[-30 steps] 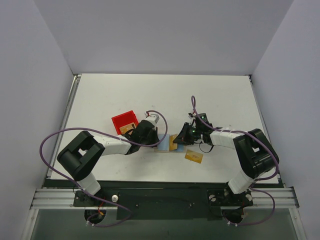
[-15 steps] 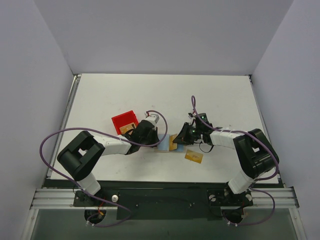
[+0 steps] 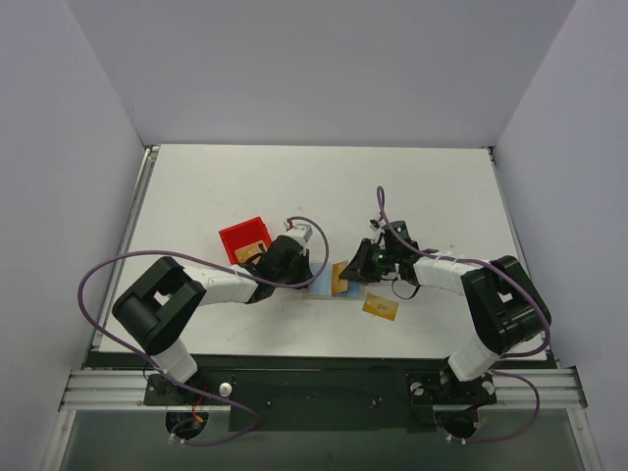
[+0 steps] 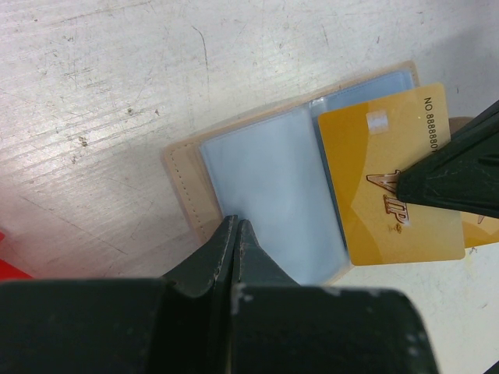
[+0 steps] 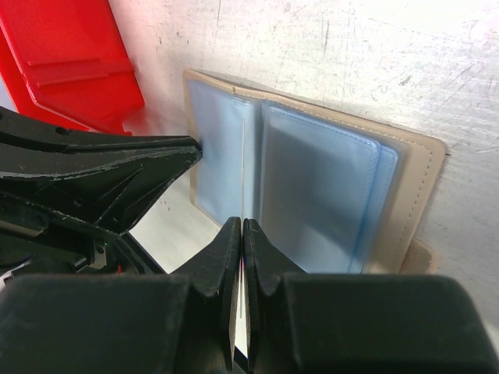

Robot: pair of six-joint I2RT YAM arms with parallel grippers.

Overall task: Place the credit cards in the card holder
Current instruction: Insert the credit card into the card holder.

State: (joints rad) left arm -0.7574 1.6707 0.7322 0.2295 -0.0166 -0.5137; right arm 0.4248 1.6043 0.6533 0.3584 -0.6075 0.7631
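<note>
Right gripper (image 5: pixel 240 234) is clamped on a credit card (image 4: pixel 390 167), which is held tilted over one half of the card holder (image 4: pixel 261 175). Left gripper (image 4: pixel 235 230) is squeezed shut, with its tips set against a blue sleeve edge; whether the sleeve's actually pinched can't be told. The holder is laid open on the table (image 3: pixel 422 186), with a second card (image 3: pixel 381 308) just beside it and a red bin (image 3: pixel 245 238) nearby.
</note>
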